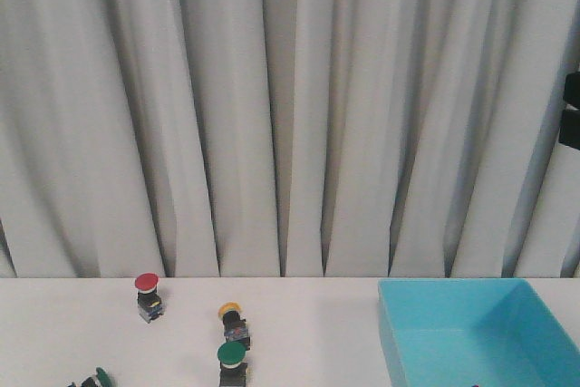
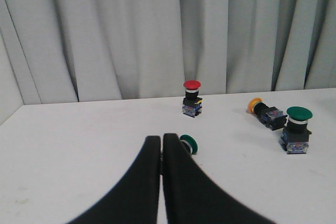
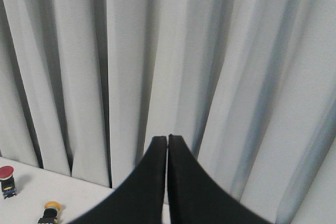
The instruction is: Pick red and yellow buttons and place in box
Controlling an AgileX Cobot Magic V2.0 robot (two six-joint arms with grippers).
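Both claws, left (image 2: 160, 140) and right (image 3: 167, 139), are pressed together and empty; I'd spread the left wide, then drop squarely over the upright red button (image 2: 191, 98).

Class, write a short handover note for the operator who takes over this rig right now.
Left gripper: shut, empty, above the table.
Right gripper: shut, empty, facing the curtain.
Red button stands upright at the table's far left.
Yellow button lies on its side beside the upright green button.
Box: no buttons visible inside.
Done: nothing.
Left: all four buttons.
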